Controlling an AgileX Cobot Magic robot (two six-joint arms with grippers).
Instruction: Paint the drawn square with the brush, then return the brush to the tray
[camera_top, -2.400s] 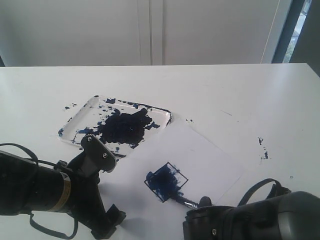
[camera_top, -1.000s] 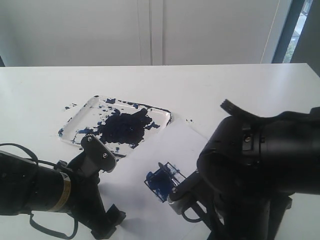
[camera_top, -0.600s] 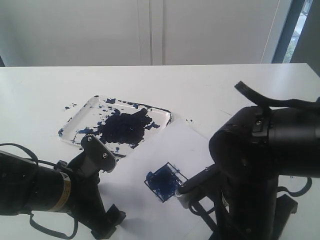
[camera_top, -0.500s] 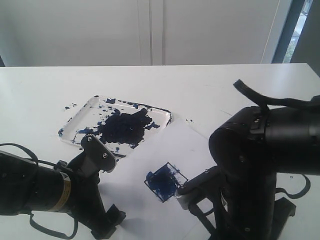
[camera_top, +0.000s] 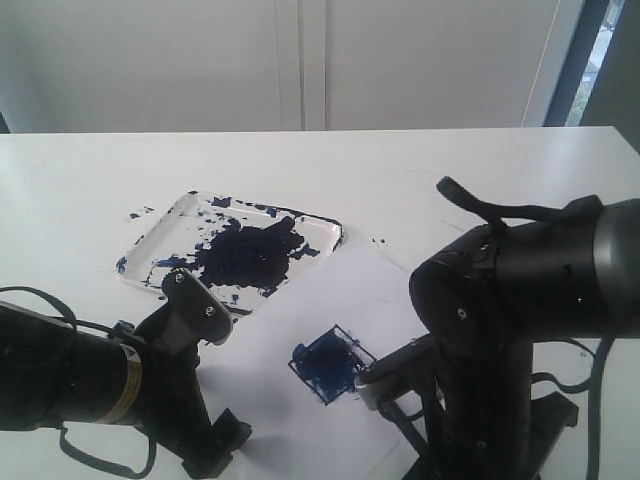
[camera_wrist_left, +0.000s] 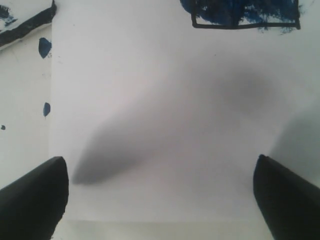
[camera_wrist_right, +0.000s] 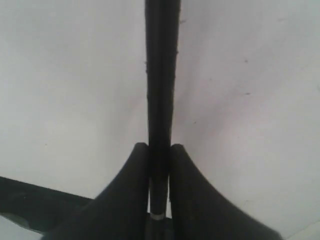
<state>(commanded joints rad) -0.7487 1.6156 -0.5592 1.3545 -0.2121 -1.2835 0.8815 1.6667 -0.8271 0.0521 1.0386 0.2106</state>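
Observation:
The drawn square (camera_top: 331, 363) sits tilted on the white paper (camera_top: 375, 290), smeared with dark blue paint; the left wrist view shows it too (camera_wrist_left: 245, 12). The tray (camera_top: 160, 235), paint-splattered with a big dark blotch, lies behind and left of the paper. My right gripper (camera_wrist_right: 160, 150) is shut on the brush (camera_wrist_right: 161, 75), whose black handle runs straight out between the fingers. In the exterior view the right arm (camera_top: 500, 330) hides the brush, just right of the square. My left gripper (camera_wrist_left: 160, 167) is open over the paper's near edge, holding nothing.
The left arm (camera_top: 90, 380) lies low at the front left of the table. Small blue paint spots (camera_top: 525, 295) mark the table right of the paper, and more spots (camera_wrist_left: 45, 47) lie beside the paper's edge.
The right arm turned upright, its gripper staying low by the square, and now stands tall beside it, shifted slightly left. The left arm has not moved.

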